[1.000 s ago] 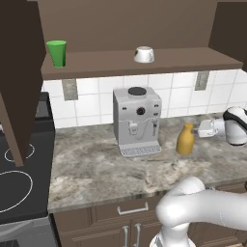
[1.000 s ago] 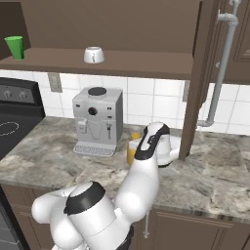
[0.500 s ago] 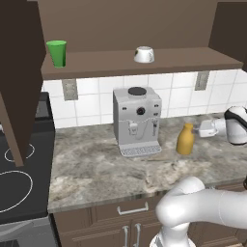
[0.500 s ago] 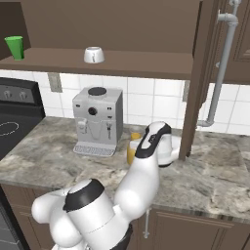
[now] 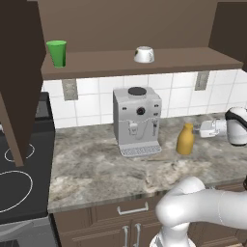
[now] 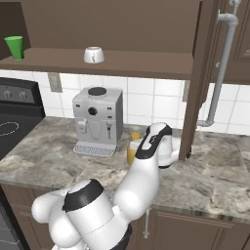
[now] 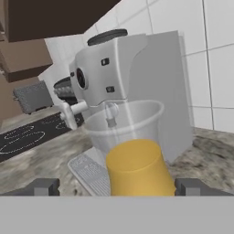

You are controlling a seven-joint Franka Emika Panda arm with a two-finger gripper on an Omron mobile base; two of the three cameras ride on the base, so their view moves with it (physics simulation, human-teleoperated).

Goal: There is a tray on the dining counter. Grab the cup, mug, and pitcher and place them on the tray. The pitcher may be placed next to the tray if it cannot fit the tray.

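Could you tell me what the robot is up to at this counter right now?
The arm has reached out to the yellow-orange pitcher standing on the marbled counter beside the coffee machine. Its end effector is open, with one finger on either side of the pitcher, not yet closed on it. The green cup and the white mug sit untouched on the shelf above.
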